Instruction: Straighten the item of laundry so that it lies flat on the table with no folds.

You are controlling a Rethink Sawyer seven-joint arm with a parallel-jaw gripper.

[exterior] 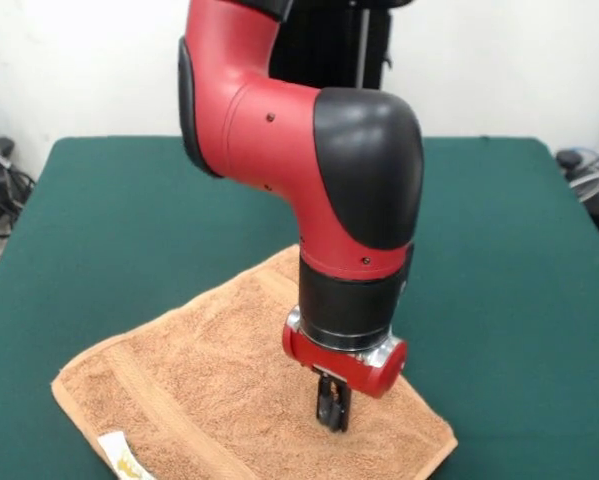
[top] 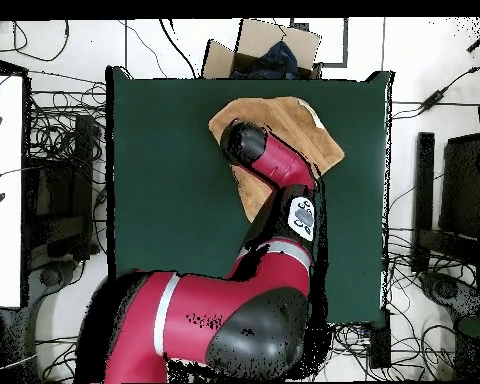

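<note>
Front view: my gripper (exterior: 331,412) is pointing straight down onto the towel (exterior: 209,380), its tips touching the cloth toward the corner farthest from the white label (exterior: 120,455); the fingers are sitting close together, though whether they are pinching terry I cannot tell. The towel is lying spread on the green table (exterior: 509,250), directly beneath my jaws

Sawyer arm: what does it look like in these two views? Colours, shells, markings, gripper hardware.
The arm has glossy red rounded shells with black elbow caps and small dark screw dots. The black cylindrical wrist ends in a silver ring and a red flange. The gripper is small, black and narrow. In the overhead view a white-grey panel sits on a link, and the base link carries a pale stripe. No loose cables show on the arm.
</note>
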